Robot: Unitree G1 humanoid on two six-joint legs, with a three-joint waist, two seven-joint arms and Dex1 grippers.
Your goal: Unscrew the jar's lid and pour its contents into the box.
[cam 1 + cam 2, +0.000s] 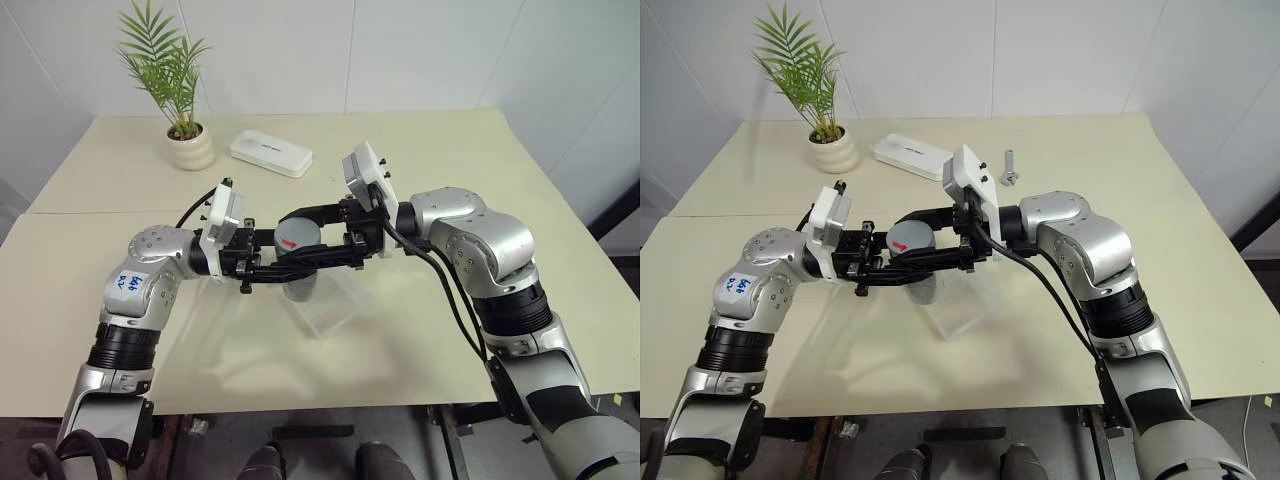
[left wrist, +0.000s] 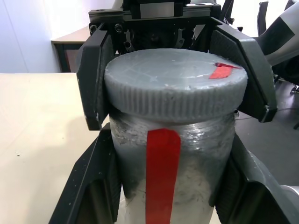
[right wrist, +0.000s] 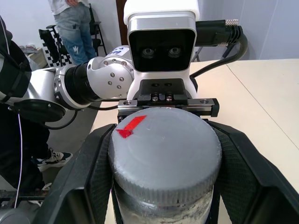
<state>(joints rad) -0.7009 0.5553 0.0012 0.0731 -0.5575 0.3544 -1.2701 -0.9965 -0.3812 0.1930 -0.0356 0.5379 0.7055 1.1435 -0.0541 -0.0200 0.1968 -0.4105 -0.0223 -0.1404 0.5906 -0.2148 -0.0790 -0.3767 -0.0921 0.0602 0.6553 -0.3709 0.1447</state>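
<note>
The left gripper clamps the jar and the right gripper clasps its lid (still seated, so unscrewing is barely begun), both held above the box, with pouring yet to come.

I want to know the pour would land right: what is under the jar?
Below the jar, held by the left gripper, the clear box lies on the table. The box's inside cannot be made out. The lid is on, in the right gripper.
</note>
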